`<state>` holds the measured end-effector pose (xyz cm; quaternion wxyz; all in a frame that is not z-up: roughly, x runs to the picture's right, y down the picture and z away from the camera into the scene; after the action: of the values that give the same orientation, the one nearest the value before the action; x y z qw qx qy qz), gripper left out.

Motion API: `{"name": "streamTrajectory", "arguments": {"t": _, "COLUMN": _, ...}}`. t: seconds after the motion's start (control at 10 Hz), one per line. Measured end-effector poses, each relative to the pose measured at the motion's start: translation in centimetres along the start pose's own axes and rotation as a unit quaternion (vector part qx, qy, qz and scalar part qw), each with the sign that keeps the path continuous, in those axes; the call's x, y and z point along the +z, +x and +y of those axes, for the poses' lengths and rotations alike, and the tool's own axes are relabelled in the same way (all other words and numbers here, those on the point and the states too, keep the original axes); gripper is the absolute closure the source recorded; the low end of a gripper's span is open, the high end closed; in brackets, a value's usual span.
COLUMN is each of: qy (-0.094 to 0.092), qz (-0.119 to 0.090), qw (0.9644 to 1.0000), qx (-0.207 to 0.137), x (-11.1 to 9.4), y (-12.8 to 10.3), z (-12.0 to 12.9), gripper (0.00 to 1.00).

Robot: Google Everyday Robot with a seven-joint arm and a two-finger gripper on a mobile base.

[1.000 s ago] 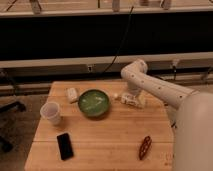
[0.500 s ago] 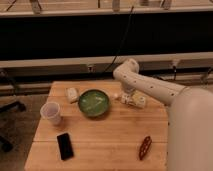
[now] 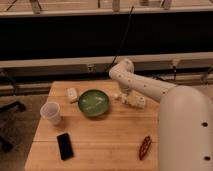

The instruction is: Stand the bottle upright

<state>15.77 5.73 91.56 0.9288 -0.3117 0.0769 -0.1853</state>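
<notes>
The bottle (image 3: 136, 101) is a small whitish shape lying on its side on the wooden table (image 3: 105, 135), just right of the green bowl (image 3: 93, 103). My gripper (image 3: 123, 96) hangs low over the bottle, its fingers open. The white arm bends down to it from an elbow (image 3: 122, 68) above. I cannot tell whether the gripper holds the bottle.
A white plastic cup (image 3: 51, 113) stands at the left. A small whitish block (image 3: 73, 94) lies left of the bowl. A black phone (image 3: 65, 146) lies at the front left and a brown oblong object (image 3: 145, 147) at the front right. My white body (image 3: 185, 130) fills the right.
My arm's elbow has swung to the left. The gripper has stayed low over the bottle, shifting slightly. The bottle still lies on its side.
</notes>
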Motion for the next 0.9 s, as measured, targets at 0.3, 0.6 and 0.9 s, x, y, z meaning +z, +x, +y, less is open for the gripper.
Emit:
{"name": "streamTrajectory", "arguments": {"t": 0.3, "qy": -0.020, "qz": -0.007, "qw": 0.9985, "qx": 0.051, "x": 0.7, "y": -0.5, "z": -0.4, "gripper": 0.20}}
{"name": "streamTrajectory", "arguments": {"t": 0.6, "qy": -0.007, "qz": -0.031, "qw": 0.9961, "qx": 0.082, "x": 1.0, "y": -0.7, "z": -0.6, "gripper": 0.20}}
{"name": "streamTrajectory", "arguments": {"t": 0.9, "qy": 0.019, "qz": -0.074, "qw": 0.9913, "qx": 0.107, "x": 2.3, "y": -0.5, "z": -0.3, "gripper": 0.20}}
